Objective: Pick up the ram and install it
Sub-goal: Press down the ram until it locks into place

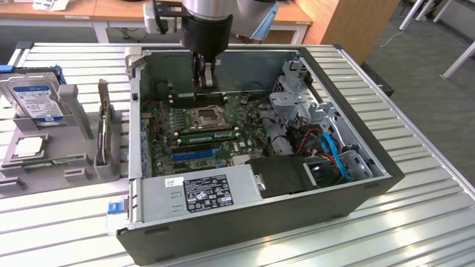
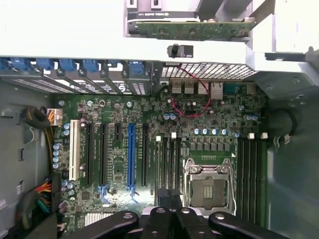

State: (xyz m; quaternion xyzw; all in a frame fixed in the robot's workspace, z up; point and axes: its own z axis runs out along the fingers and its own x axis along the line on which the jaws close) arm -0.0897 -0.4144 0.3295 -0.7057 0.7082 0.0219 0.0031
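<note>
The graphics card is a thin green board standing on edge in the grey holder [image 1: 74,162], on the exterior view's left beside the open computer case [image 1: 356,167]. In the wrist view the graphics card [image 2: 192,31] lies just beyond the case wall. My gripper [image 1: 206,82] hangs inside the case above the motherboard's back part, near the processor socket [image 1: 206,117]. Its fingers are together and I see nothing between them. In the wrist view the gripper [image 2: 168,200] sits over black memory slots [image 2: 168,159] beside the socket [image 2: 209,185].
A silver hard drive [image 1: 34,100] with a blue-white label and a square processor chip [image 1: 28,146] rest in the same holder. The power supply [image 1: 202,192], drive cage [image 1: 297,105] and blue cables [image 1: 337,158] crowd the case's front and right. A green stick [image 1: 208,134] sits in a slot.
</note>
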